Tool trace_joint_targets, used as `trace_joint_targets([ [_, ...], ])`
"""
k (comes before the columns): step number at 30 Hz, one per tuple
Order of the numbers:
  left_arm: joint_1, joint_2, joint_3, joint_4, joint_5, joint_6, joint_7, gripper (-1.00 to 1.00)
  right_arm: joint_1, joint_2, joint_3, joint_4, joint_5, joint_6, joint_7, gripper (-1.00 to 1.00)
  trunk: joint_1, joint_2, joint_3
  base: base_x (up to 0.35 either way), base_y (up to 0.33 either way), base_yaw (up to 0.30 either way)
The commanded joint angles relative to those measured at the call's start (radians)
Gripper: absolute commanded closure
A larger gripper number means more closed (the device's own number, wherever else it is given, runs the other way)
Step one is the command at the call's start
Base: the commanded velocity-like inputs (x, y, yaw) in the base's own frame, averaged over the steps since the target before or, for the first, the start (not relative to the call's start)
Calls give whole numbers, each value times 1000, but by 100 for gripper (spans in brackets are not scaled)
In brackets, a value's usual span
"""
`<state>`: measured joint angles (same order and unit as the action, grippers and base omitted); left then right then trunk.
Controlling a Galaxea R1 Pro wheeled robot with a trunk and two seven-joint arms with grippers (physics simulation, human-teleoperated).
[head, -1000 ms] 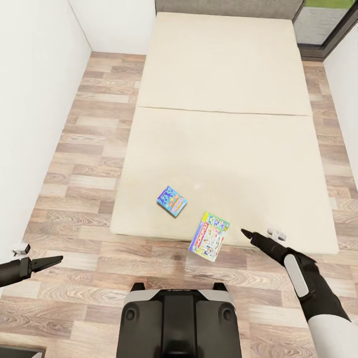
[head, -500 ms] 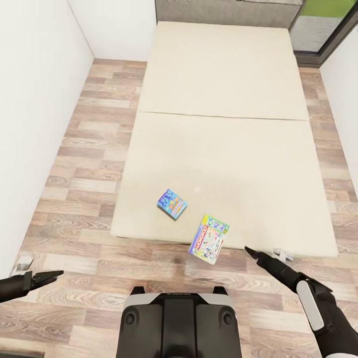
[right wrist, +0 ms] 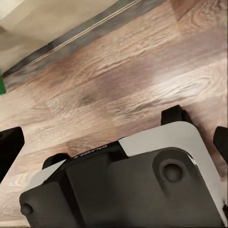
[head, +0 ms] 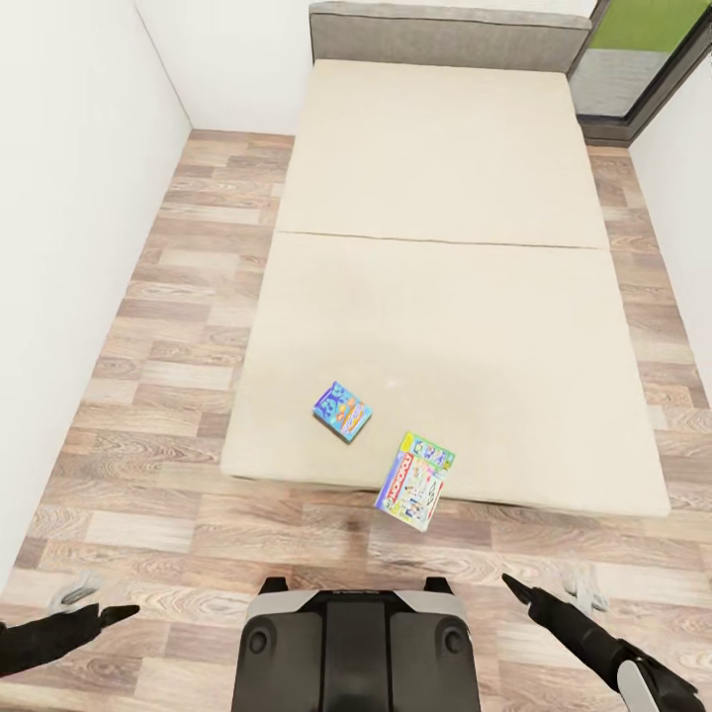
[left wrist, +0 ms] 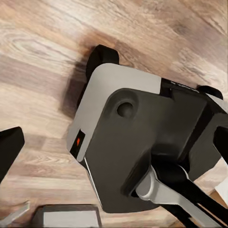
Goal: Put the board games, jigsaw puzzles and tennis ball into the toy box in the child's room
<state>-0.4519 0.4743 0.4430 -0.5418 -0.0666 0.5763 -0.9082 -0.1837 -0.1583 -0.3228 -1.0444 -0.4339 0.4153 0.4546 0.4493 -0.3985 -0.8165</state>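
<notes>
Head view, looking down over the bed (head: 435, 297): beige mattress cover, dark grey headboard (head: 445, 38) at the far end, wood-plank floor (head: 168, 326) on both sides, white wall on the left.

Two board games at the near end of the bed. Small blue box (head: 342, 410) lying flat, just in from the near edge. Larger green-edged box (head: 414, 481) to its right and nearer, tilted, overhanging the near edge above the floor. The two close together but apart.

Robot base (head: 356, 648) at the near centre, standing on the floor short of the bed.

Left gripper (head: 104, 616) low at near left, over the floor, empty; jaws appear drawn to a point in head view, yet fingers (left wrist: 8, 149) sit at opposite edges of the wrist picture — cannot tell. Right gripper (head: 519, 591) near right, over the floor, empty, well short of both boxes; same doubt on its jaws.
</notes>
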Motion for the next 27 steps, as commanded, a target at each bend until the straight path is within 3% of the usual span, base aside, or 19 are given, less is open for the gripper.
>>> trace_joint_targets([
  [1,-1,-15,7,8,-6,-10,41,-100,5,0,-2,8,-8,-13,2,-100,1,-2,1,0,0,0],
  [4,-1,-66,7,80,-5,-90,279,-100,20,-1,-3,35,-8,-79,1,-100,1,-2,6,0,0,0],
  [6,-1,-82,7,116,-4,-123,378,-100,23,-1,-3,42,-7,-95,1,-100,1,-2,9,0,0,0],
  [7,-1,-98,7,150,-3,-159,472,-100,24,-1,-3,44,-7,-99,1,-100,1,-2,10,0,0,0],
  [8,-1,-107,7,166,-3,-179,517,-100,25,-1,-3,45,-6,-101,1,-100,1,-2,12,0,0,0],
  [9,-1,-127,6,198,-4,-223,601,-100,26,-1,-3,47,-6,-106,0,-100,1,-2,14,0,0,0],
  [13,0,-187,4,291,-6,-378,814,-100,28,-1,-2,50,-5,-111,-2,-100,1,-2,20,0,0,0],
  [15,1,-201,3,341,-7,-450,902,-100,28,-1,-2,56,-5,-113,-4,-100,1,-2,23,0,0,0],
  [18,1,-213,2,424,-6,-542,1018,-100,29,-1,-2,78,-5,-116,-6,-100,1,-2,28,0,0,0],
  [24,26,-227,2,512,-4,-622,1085,-100,29,-1,-1,98,-5,-119,-7,-100,1,-2,38,0,0,0],
  [27,67,-254,2,525,-4,-638,1094,-100,29,-1,-1,101,-5,-119,-8,-100,1,-2,43,0,0,0],
])
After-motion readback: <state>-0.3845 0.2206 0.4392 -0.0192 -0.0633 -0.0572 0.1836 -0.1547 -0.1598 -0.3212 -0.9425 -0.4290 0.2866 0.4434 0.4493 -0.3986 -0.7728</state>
